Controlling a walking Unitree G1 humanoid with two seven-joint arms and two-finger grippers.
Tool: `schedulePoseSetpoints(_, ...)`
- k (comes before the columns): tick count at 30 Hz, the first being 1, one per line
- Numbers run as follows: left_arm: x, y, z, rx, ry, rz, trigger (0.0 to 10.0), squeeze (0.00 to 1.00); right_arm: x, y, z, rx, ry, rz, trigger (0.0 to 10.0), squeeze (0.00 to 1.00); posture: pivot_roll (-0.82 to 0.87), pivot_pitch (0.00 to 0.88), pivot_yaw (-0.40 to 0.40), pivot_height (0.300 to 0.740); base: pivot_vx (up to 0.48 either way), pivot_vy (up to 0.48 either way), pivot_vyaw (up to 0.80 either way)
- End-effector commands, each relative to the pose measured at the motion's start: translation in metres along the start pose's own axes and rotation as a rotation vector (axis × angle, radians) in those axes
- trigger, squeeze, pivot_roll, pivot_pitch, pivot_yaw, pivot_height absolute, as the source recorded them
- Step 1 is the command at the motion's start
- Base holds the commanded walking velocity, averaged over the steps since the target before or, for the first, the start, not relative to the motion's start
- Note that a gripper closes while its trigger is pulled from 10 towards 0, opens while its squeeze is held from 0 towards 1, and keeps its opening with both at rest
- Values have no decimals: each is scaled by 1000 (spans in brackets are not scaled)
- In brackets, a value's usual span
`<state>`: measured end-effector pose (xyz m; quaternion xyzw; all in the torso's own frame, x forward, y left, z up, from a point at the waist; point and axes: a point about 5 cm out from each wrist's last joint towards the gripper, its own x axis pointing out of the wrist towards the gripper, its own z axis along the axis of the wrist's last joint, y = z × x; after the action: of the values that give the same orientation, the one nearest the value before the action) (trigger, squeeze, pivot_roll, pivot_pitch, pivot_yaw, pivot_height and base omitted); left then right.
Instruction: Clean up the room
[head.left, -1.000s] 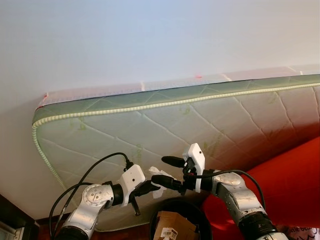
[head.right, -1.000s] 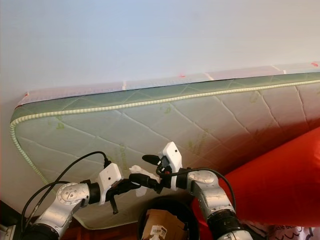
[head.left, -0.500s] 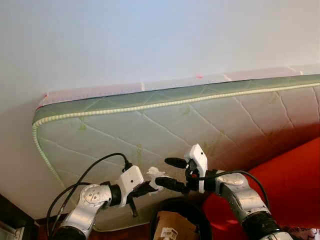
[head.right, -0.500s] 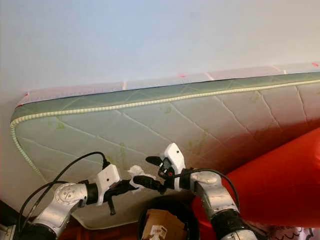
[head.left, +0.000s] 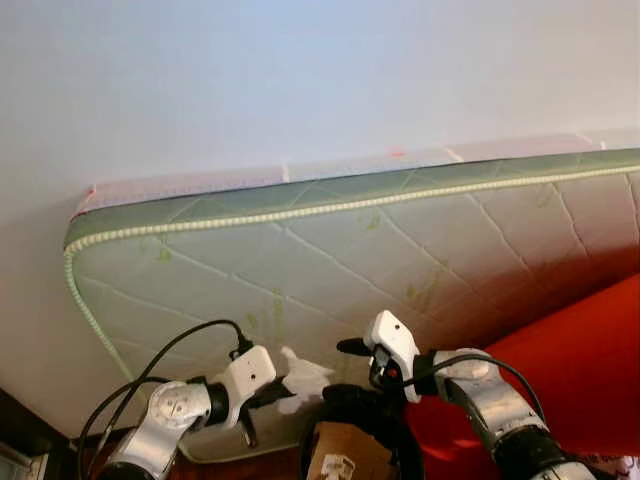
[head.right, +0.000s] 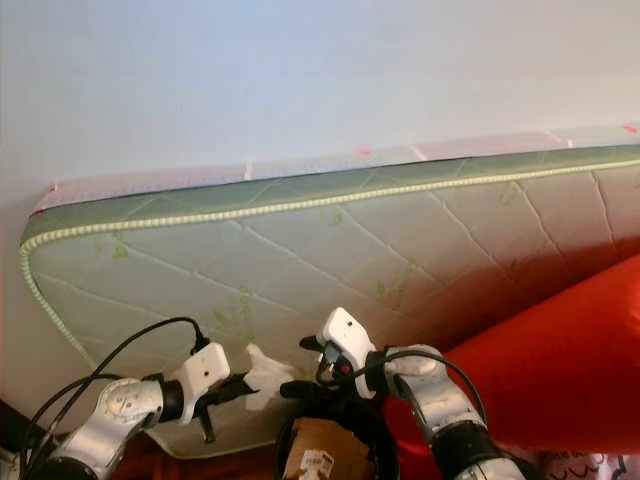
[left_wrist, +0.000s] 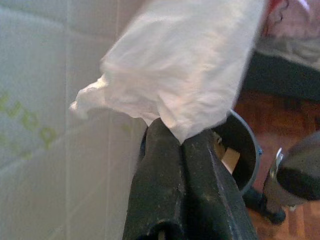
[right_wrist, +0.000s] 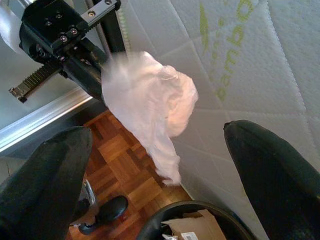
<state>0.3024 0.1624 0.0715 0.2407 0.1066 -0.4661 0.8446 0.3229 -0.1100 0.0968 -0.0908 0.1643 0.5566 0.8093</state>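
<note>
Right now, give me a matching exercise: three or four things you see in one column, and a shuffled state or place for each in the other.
1. crumpled white tissue
2. right gripper
3. round black bin
4. quilted green-edged mattress

A. leaning against the wall
B. open
C. pinched in the left gripper
D. holds a cardboard box

Pairs: 1-C, 2-B, 3-D, 4-A

Mattress (head.left: 400, 240) vs wall (head.left: 300, 70); red cushion (head.left: 590, 370).

A room in a home
A quilted mattress (head.left: 400, 240) leans against a plain wall (head.left: 300, 70), over parquet floor (right_wrist: 125, 165)
</note>
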Motion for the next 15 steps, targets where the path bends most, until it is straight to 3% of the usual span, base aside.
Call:
schedulePoseSetpoints(1,-1,-5,-7,3,29,-12,0,0,-2,0,-6,1,26,0,10000,0,78,136,-86,740,0,0,0)
schedulePoseSetpoints(8,-3,-4,-16,45,91,16,0,0,-5,-6,-11,-26,72,-52,10000,0,78,135,-85,740,0,0,0)
schedulePoseSetpoints(15,-5,14,-1,23,-18,201,0,0,-7,-20,-12,-1,74,-225,10000,0,81,129,-84,740,0,0,0)
